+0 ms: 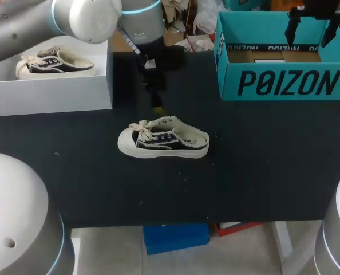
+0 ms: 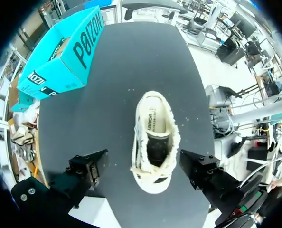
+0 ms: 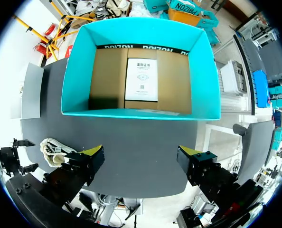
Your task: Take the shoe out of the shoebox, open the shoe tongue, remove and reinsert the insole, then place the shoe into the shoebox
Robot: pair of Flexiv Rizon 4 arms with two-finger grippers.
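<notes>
The left gripper (image 2: 145, 167) hangs wide open and empty above the shoe (image 2: 154, 140); its wrist view alone looks straight down onto the insole (image 2: 155, 118). The right gripper (image 3: 141, 156), equally spread, hovers over the teal shoebox (image 3: 131, 113), far right. The shoe lies in the middle of the bench (image 1: 261, 172).

a robotics lab, it seems: a grey robot arm (image 1: 38, 26) hangs over a black table (image 1: 261, 172) laid out as a test rig (teal shoebox (image 1: 284, 83) at its far right corner, white box (image 1: 55, 91) at far left, one shoe (image 1: 164, 140) mid-table).
</notes>
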